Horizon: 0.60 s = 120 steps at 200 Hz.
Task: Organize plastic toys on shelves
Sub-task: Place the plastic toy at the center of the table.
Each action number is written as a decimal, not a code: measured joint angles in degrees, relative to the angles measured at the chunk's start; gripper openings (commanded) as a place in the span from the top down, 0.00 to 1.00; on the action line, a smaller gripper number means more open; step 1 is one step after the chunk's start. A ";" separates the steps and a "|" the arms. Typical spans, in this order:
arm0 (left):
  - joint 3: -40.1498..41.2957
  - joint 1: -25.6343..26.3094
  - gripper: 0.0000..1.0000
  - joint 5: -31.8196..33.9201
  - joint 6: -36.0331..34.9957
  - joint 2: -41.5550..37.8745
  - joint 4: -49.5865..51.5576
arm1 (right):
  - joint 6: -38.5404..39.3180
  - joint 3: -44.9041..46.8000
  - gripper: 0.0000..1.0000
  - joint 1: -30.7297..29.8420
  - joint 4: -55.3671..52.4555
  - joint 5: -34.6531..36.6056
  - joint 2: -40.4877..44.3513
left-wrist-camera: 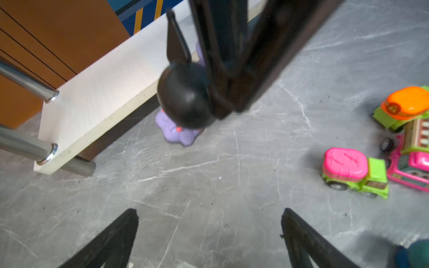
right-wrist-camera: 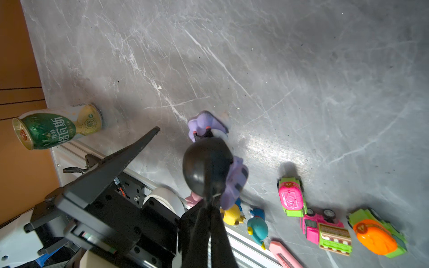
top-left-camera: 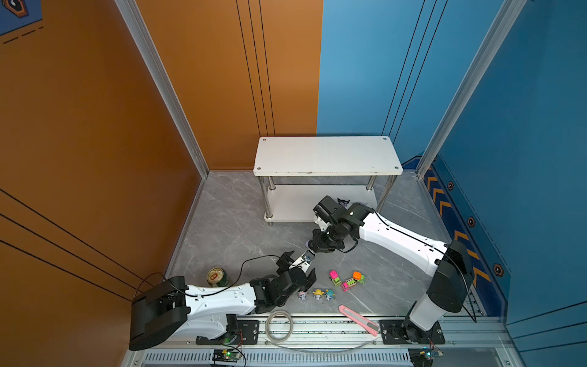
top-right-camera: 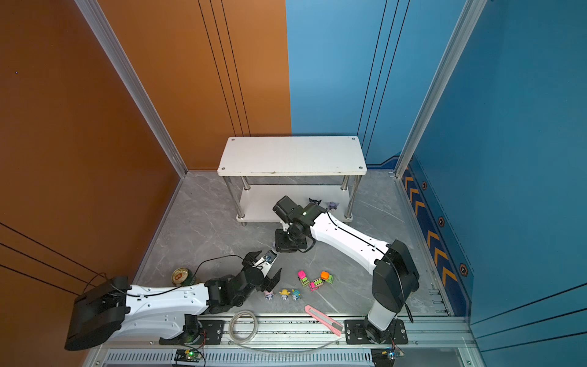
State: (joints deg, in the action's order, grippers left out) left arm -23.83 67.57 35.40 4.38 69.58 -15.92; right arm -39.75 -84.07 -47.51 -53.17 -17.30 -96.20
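- Right gripper [right-wrist-camera: 210, 204]: clamped fully shut. It pinches the black-purple figurine [left-wrist-camera: 183, 97] at the top of its black head, apparently by one ear. The free ear sticks up beside the fingers.
- Location: the figurine hangs over the grey floor [left-wrist-camera: 209, 174], just in front of the lower board of the shelves [top-left-camera: 327, 155]. Its purple base is clear of the floor.
- Left gripper [left-wrist-camera: 209, 215]: jaws spread wide and empty, near the held toy.
- Handling, as judged: hard moulded plastic, very light and stiff. The round head is glossy, so likely slippery there. A pinch on a thin ear invites swinging or twisting. A hold across the head or the purple body would be steadier.
- Two matching figurines [top-right-camera: 315, 200] stand on the lower board; this one likely belongs beside them.
- Three trucks [top-left-camera: 349, 281] and three pastel figurines [top-left-camera: 317, 294] sit on the floor, not yet shelved. The top board is bare.
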 measured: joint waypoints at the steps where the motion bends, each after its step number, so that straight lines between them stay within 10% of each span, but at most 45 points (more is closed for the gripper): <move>1: -0.17 0.02 0.02 0.07 -0.11 0.17 -0.13 | 0.00 0.00 1.00 -0.02 0.00 0.02 0.00; 120: -2.64 4.46 0.02 5.86 -4.74 2.27 -3.15 | 0.48 0.15 1.00 1.27 -0.44 2.73 0.98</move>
State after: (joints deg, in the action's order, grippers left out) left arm -26.48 72.03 41.25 -0.36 71.85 -19.07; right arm -39.27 -83.92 -46.24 -53.60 -14.57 -95.22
